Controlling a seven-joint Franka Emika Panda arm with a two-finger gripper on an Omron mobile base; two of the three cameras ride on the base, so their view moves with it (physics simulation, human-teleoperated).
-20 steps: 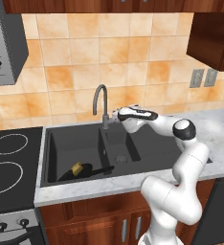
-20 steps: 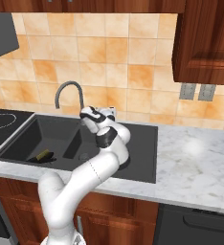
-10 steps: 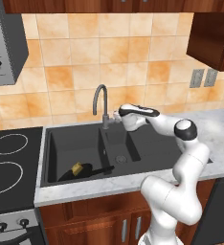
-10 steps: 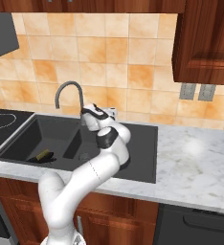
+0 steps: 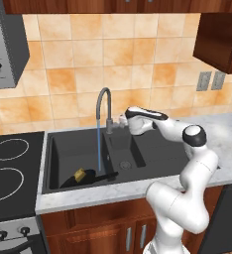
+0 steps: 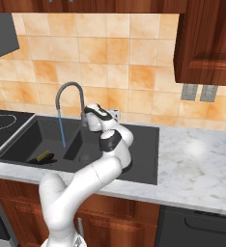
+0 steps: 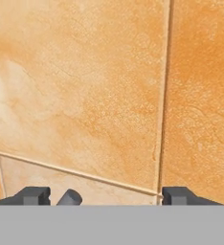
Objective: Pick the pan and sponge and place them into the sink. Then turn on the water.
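Note:
The black pan (image 5: pixel 90 177) lies in the large left basin of the dark grey sink (image 5: pixel 138 146), its handle pointing right. The yellow-tan sponge (image 5: pixel 80 174) rests in the pan. A thin light-blue stream of water (image 5: pixel 98 144) falls from the grey gooseneck faucet (image 5: pixel 104 101) into that basin. My gripper (image 5: pixel 121 120) hovers just right of the faucet's base, behind the small basin. In the hand view my gripper (image 7: pixel 106 196) faces the wall tiles, open. A small grey rounded tip (image 7: pixel 71 196) sits near the left finger (image 7: pixel 35 195). From the right, the pan (image 6: pixel 41 158) and water (image 6: pixel 62 130) also show.
A black stovetop (image 5: pixel 11 168) with ring-marked burners lies left of the sink. Marble counter (image 6: pixel 197 159) stretches to the right. The orange tiled wall (image 7: pixel 95 86) stands close in front of the fingers. Dark wood cabinets (image 6: pixel 206 38) hang above the counter.
A blue water stream now falls from the spout where none showed before. My hand has edged slightly right, away from the faucet. Pan and sponge have not moved.

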